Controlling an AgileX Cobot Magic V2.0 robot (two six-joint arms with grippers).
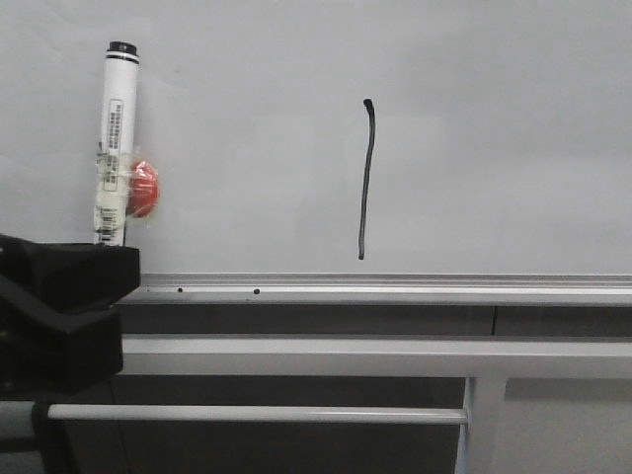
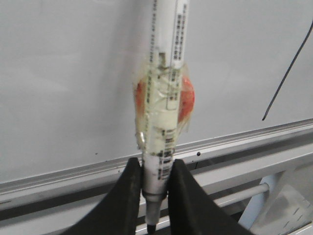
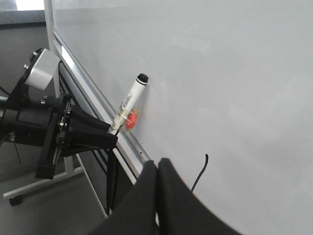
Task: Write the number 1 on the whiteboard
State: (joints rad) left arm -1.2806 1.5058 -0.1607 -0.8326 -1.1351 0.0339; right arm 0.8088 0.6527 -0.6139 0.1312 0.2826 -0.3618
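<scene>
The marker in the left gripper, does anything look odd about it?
Yes. The marker has a red lump bound to its barrel under yellowed clear tape, and the left gripper grips it just below that.

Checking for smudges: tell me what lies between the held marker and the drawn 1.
Only bare whiteboard separates the marker from the 1, clearest in the front view.
</scene>
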